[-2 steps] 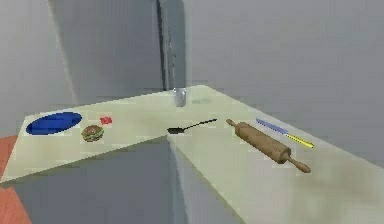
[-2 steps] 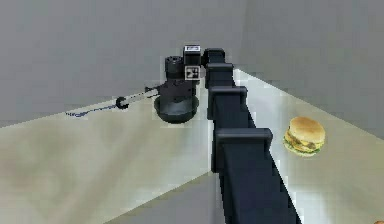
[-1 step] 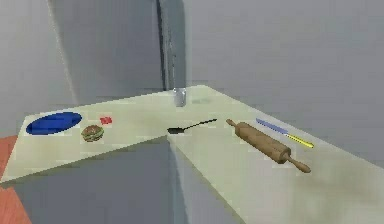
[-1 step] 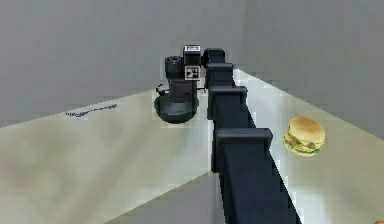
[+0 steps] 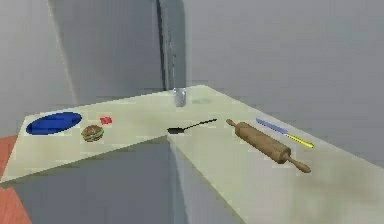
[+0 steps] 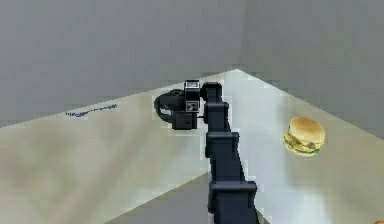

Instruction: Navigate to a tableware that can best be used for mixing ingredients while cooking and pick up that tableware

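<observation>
The hand [image 6: 168, 108] stands out against the counter [image 6: 100, 150]; it holds nothing. A burger [image 6: 305, 137] sits at right. The forward view catches a spoon [image 5: 190, 127] and a rolling pin [image 5: 268, 145].

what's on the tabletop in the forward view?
On the tabletop: blue dish, small round brown thing, small red thing, clear glass, dark spoon, rolling pin, thin yellow-and-blue utensil. In the arm side view, the arm covers a strip of tabletop.

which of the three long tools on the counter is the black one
The thin spoon, left of the brown rolling pin; the other tool is blue and yellow.
</observation>
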Available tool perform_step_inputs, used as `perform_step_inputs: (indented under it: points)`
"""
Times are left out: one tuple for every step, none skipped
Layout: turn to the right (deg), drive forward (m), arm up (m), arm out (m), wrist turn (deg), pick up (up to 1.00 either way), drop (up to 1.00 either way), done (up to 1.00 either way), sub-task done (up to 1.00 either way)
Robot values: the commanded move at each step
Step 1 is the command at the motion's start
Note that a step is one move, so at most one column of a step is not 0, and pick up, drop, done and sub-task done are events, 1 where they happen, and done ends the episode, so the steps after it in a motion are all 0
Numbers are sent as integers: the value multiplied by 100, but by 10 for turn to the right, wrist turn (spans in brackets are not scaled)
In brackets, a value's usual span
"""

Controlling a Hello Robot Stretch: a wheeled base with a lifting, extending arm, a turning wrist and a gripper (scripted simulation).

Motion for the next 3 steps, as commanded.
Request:
perform_step_inputs:
  points:
    - [0,0,0,0,0,100,0,0,0]
    - [0,0,8,0,0,0,0,0,0]
    - [0,0,0,0,0,0,0,100,0]
